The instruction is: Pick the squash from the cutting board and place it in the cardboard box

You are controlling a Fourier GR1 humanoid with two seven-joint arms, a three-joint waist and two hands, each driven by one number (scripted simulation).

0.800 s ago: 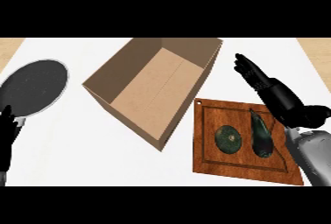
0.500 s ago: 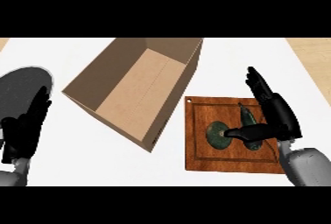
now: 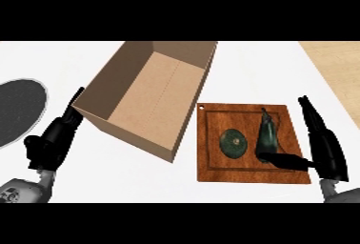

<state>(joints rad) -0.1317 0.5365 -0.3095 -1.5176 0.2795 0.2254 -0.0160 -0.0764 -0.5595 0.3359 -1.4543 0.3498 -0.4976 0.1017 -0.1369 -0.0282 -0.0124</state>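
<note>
r hand [image 3: 325, 147] fingers straight, thumb touching squash [image 3: 266, 136] on cutting board [image 3: 246, 174], l hand [image 3: 53, 140] open

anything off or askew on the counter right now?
Nothing spilled or damaged. The cardboard box sits skewed to the cutting board, probably just placement. Two dark green pieces lie on the board: a long squash and a round one.

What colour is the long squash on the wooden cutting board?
Dark green, almost black in places; the long squash shows best in the head view.
</note>
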